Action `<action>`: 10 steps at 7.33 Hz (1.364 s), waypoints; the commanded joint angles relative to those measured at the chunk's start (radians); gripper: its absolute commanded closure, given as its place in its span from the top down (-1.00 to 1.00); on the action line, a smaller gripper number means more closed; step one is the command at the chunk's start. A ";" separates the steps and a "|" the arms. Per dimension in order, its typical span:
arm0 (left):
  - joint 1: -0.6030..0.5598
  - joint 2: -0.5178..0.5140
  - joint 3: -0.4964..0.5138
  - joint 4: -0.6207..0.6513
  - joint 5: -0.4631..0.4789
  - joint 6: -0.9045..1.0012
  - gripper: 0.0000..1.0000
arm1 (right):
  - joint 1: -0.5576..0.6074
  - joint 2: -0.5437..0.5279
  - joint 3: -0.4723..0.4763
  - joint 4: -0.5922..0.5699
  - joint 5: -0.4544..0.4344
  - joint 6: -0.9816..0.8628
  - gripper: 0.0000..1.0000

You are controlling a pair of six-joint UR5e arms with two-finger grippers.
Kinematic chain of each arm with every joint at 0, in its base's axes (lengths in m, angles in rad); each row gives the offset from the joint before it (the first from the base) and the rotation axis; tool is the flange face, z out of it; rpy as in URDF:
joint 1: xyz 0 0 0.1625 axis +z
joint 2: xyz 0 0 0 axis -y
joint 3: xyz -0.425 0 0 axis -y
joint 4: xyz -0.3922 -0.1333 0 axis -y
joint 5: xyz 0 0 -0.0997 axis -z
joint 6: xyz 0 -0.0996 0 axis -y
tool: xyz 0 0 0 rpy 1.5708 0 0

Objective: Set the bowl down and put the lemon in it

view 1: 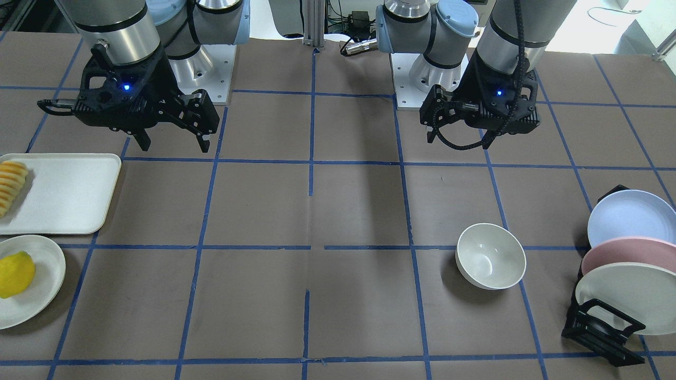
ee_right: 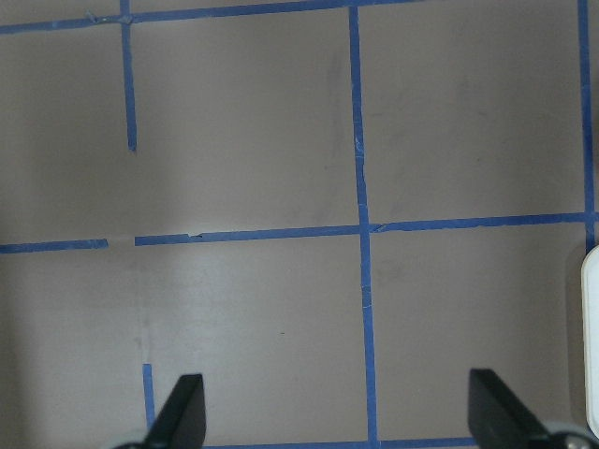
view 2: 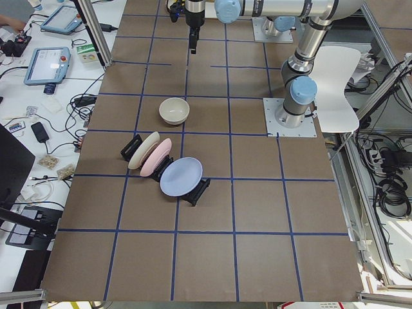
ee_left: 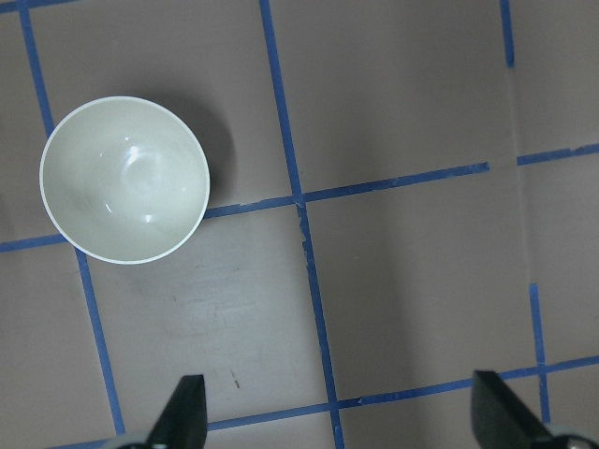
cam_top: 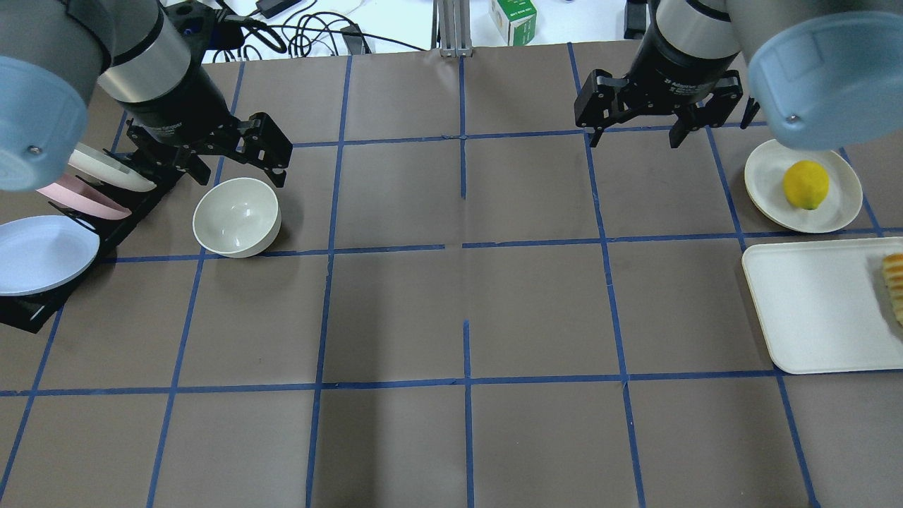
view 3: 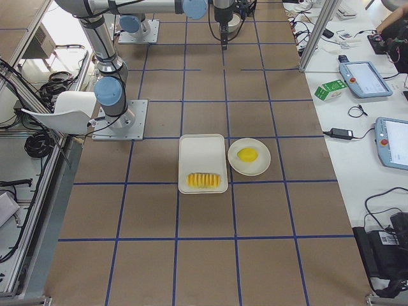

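The off-white bowl stands upright and empty on the brown table, on the robot's left side; it also shows in the overhead view and in the left wrist view. My left gripper hangs open and empty above the table just behind the bowl, apart from it. The yellow lemon lies on a cream plate at the robot's right; it also shows in the front view. My right gripper is open and empty, raised over bare table, left of the lemon's plate in the overhead view.
A black dish rack with blue, pink and cream plates stands beside the bowl at the table's left end. A white rectangular tray holding sliced ridged yellow food lies next to the lemon's plate. Blue tape lines grid the table.
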 commanded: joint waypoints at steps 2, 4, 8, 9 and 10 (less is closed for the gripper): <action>0.001 0.010 0.006 -0.011 0.005 -0.012 1.00 | 0.000 0.001 0.000 0.000 -0.002 -0.009 1.00; 0.004 0.011 -0.003 -0.035 0.004 0.001 1.00 | -0.031 0.009 0.000 -0.008 -0.024 -0.169 1.00; 0.141 -0.048 -0.007 0.003 -0.001 0.011 1.00 | -0.548 0.037 -0.011 0.020 -0.004 -0.627 1.00; 0.225 -0.086 -0.012 0.039 -0.008 0.016 1.00 | -0.633 0.088 -0.023 0.003 -0.002 -0.753 1.00; 0.287 -0.135 -0.017 0.118 -0.007 0.066 1.00 | -0.643 0.104 -0.044 -0.015 -0.001 -0.773 1.00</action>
